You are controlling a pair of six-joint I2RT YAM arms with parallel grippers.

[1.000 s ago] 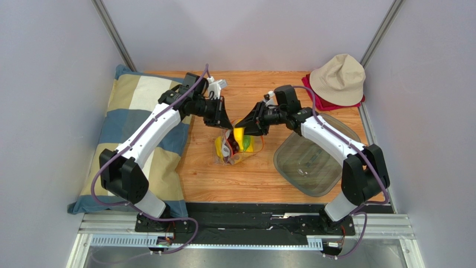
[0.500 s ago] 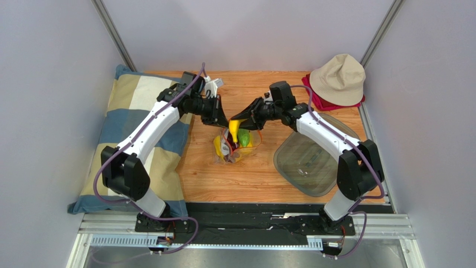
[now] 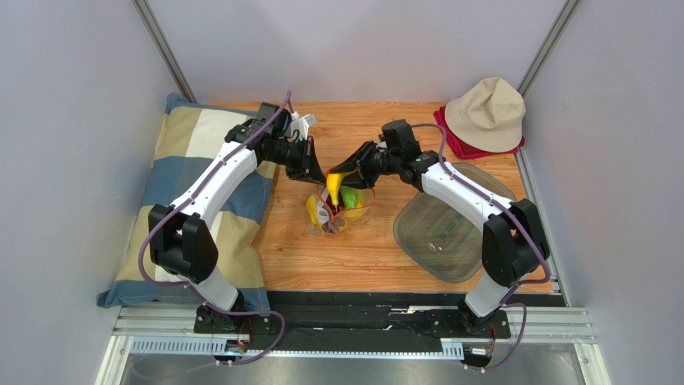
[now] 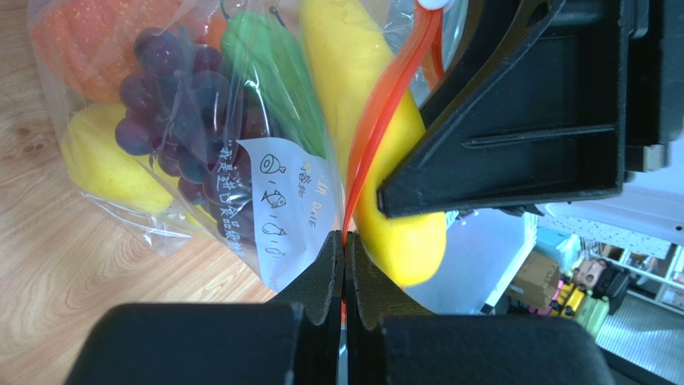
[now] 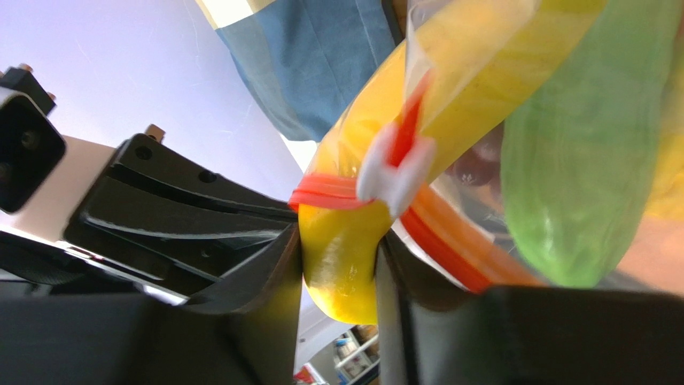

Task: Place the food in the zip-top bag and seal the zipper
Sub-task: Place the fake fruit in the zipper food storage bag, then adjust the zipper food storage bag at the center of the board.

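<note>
The clear zip-top bag (image 3: 335, 210) hangs above the table, stuffed with toy food: purple grapes (image 4: 173, 120), a lemon (image 4: 108, 164), an orange (image 4: 88, 32), a green piece (image 4: 273, 72). My left gripper (image 4: 344, 241) is shut on the orange-red zipper strip (image 4: 377, 120) at the bag's edge. My right gripper (image 5: 341, 265) holds the end of the yellow banana (image 5: 345, 257), which sticks out of the bag's mouth. The white slider (image 5: 393, 172) sits on the strip beside the banana. Both grippers meet above the bag (image 3: 333, 172).
A grey translucent tray (image 3: 445, 228) lies right of the bag. A beige hat (image 3: 486, 112) on red cloth sits at the back right. A checked pillow (image 3: 189, 200) lies along the left side, under my left arm.
Both grippers have moved slightly left, drawing the bag's mouth along; the banana still stands out of the bag between them.
</note>
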